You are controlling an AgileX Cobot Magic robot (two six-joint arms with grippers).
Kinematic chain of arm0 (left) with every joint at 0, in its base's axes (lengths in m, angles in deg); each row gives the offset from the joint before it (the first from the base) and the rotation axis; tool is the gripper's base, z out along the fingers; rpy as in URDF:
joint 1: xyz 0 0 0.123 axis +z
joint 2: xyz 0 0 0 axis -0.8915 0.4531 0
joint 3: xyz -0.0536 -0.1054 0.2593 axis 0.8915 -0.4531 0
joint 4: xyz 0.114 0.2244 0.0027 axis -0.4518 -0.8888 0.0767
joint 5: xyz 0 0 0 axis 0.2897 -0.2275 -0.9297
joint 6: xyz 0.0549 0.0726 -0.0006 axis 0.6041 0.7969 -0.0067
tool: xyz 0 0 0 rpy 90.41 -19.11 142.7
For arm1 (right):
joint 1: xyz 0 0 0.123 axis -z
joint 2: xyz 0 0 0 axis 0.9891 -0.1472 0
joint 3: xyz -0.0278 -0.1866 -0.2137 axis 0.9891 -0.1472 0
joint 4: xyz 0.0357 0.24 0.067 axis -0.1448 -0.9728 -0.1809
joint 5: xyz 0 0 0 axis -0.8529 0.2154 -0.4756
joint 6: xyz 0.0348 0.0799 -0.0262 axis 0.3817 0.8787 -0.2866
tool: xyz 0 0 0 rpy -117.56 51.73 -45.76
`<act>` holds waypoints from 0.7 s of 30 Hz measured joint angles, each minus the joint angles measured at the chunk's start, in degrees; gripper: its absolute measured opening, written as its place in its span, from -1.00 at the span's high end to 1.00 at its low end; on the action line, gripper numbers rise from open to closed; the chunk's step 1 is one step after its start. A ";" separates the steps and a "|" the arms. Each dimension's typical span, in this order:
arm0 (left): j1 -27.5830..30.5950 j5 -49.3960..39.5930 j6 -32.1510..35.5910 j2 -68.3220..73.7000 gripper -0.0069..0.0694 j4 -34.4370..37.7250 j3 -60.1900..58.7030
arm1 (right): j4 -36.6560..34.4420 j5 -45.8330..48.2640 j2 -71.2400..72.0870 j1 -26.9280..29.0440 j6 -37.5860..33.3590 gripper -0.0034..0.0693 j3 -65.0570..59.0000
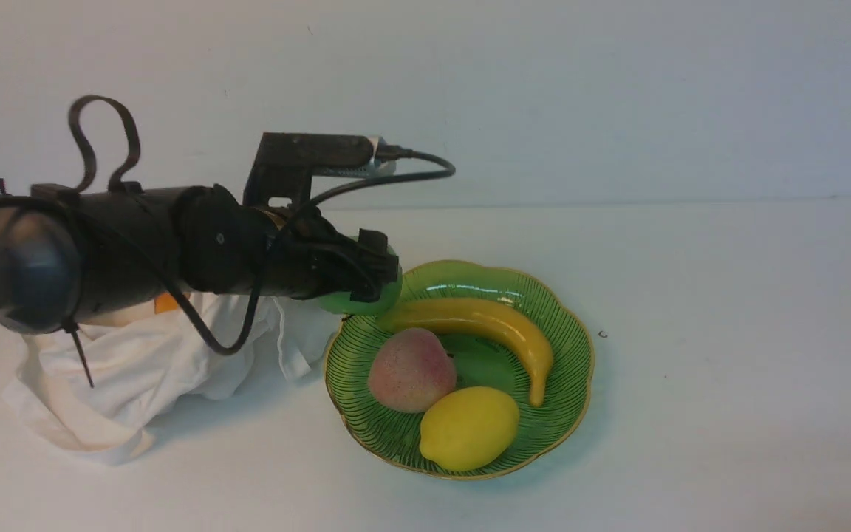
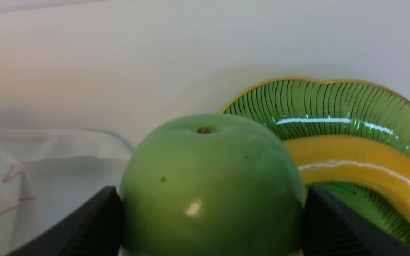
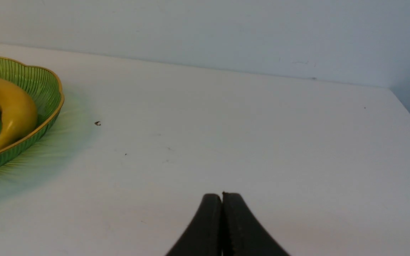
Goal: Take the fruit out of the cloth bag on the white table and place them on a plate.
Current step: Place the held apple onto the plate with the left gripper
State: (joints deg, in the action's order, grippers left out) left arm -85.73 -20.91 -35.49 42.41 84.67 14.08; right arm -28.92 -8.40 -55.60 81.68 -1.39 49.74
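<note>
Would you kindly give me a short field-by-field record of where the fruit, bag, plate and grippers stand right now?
left gripper: shut on the green apple, at the plate's rim nearest the cloth bag
right gripper: shut, empty, over the white table
plate: holds banana, red fruit, lemon
cloth bag: crumpled, left of plate
not yet placed: green apple

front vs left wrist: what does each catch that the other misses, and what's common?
Front only: the pinkish-red fruit and the yellow fruit lying in the plate.
Left wrist only: the stem pit of the green apple, and both fingers pressed against its sides.
Both: green apple, banana, plate, cloth bag, left gripper.
</note>
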 joint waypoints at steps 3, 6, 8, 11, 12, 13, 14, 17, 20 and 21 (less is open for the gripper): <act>-0.77 0.54 0.07 1.60 -0.73 0.05 0.00 | 0.00 0.00 0.00 0.00 0.00 0.94 0.00; -1.32 1.38 1.35 2.95 -0.73 0.05 0.00 | 0.00 0.00 0.00 0.00 0.00 0.94 0.00; -1.38 1.38 1.57 3.57 -0.73 0.05 0.00 | 0.00 0.00 0.00 0.00 0.00 0.94 0.00; -1.42 1.38 1.57 3.84 -0.73 0.05 0.00 | 0.00 0.00 0.00 0.00 0.00 0.94 0.00; -1.42 1.38 1.57 3.89 -0.73 0.05 0.00 | 0.00 0.00 0.00 0.00 0.00 0.94 0.00; -1.42 1.38 1.57 3.90 -0.73 0.05 0.00 | 0.00 0.00 0.00 0.00 0.00 0.94 0.00; -1.42 1.38 1.57 3.90 -0.73 0.05 0.00 | 0.00 0.00 0.00 0.00 0.00 0.94 0.00; -1.42 0.85 1.57 3.90 -0.73 0.05 0.00 | 0.00 0.00 0.00 0.00 0.00 0.94 0.00; -1.42 -0.95 1.73 3.54 -0.77 0.05 0.00 | 0.00 0.00 0.00 0.00 0.00 0.94 0.00; -1.42 -1.97 1.78 3.08 -0.81 -0.07 0.00 | 0.00 0.00 0.00 0.00 0.00 0.94 0.00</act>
State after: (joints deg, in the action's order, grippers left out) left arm -87.16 -22.88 -33.70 45.49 84.60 14.08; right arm -28.92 -8.40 -55.60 81.68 -1.39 49.74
